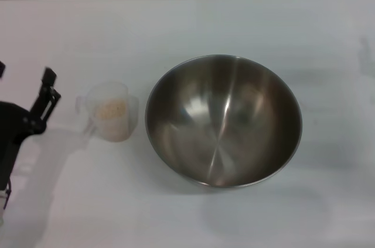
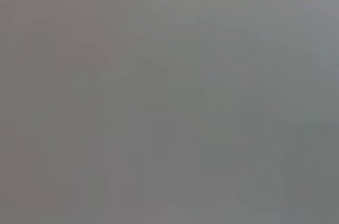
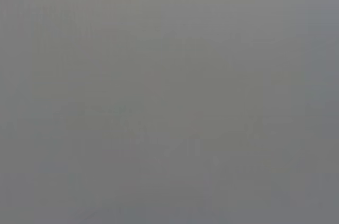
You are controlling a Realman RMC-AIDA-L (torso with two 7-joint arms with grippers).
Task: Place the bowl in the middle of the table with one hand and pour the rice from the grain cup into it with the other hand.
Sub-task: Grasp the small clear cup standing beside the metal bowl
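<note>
Left pincer hovering at the left edge of the head view, released, with fingers spread and nothing between them, just beside the grain cup but apart from it. Spread stance suiting an approach to the cup's handle side, judged as preparation for a grasp not yet made. Grain cup standing upright on the surface, left of the bowl and near its rim without touching; upright posture keeping the rice contained as a pale heap low inside the translucent wall. Bowl resting roughly in the middle of the surface, mouth facing up, interior empty and shiny; central placement appearing to satisfy the first part of the task and offering a wide target for pouring. Short gap between cup and bowl favouring a brief lift and tilt over the near rim. Right pincer not appearing in any view, but part open; right arm presumably parked out of frame. Both wrist views showing only featureless grey, giving no usable detail. Pouring step judged as not yet begun, with rice wholly in the cup. Risk noted: thin plastic cup tipping if nudged before being clamped.
</note>
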